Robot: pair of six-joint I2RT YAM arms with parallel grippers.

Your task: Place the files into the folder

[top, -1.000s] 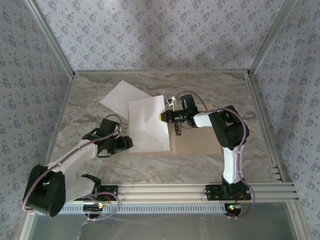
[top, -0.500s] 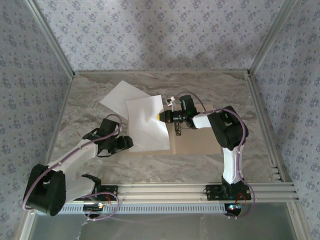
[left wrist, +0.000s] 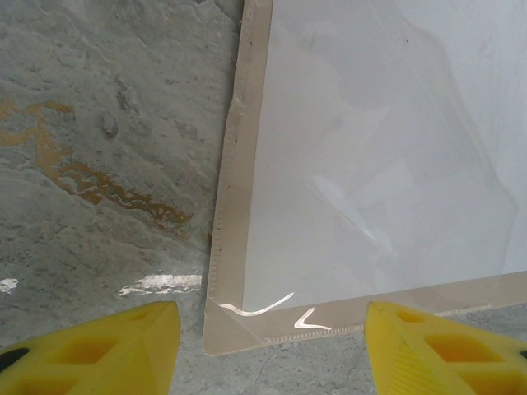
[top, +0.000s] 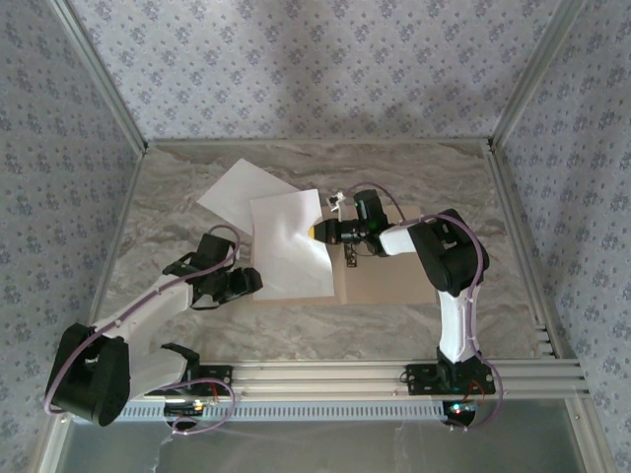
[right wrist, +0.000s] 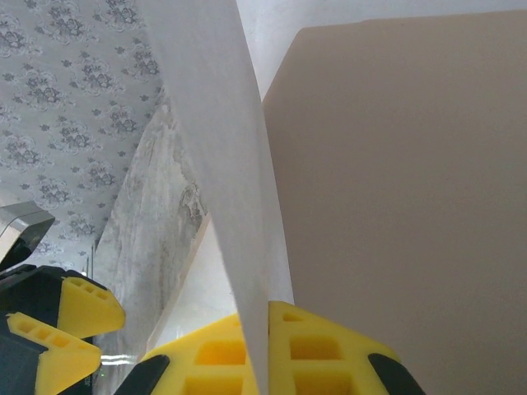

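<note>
The tan folder lies open on the marble table, its left half under a white file. My right gripper is shut on that sheet's right edge and holds the edge lifted above the spine. In the right wrist view the sheet stands on edge between the yellow fingers, with the folder's left half to the right. A second file lies flat behind, partly under the first. My left gripper is open at the folder's near left corner, holding nothing.
A small dark clip sits on the folder's spine just below the right gripper. Bare marble spreads left of the folder. Aluminium frame posts and patterned walls enclose the table.
The right gripper has drawn the held sheet slightly to the left over the folder's left half. The left arm has stayed still.
</note>
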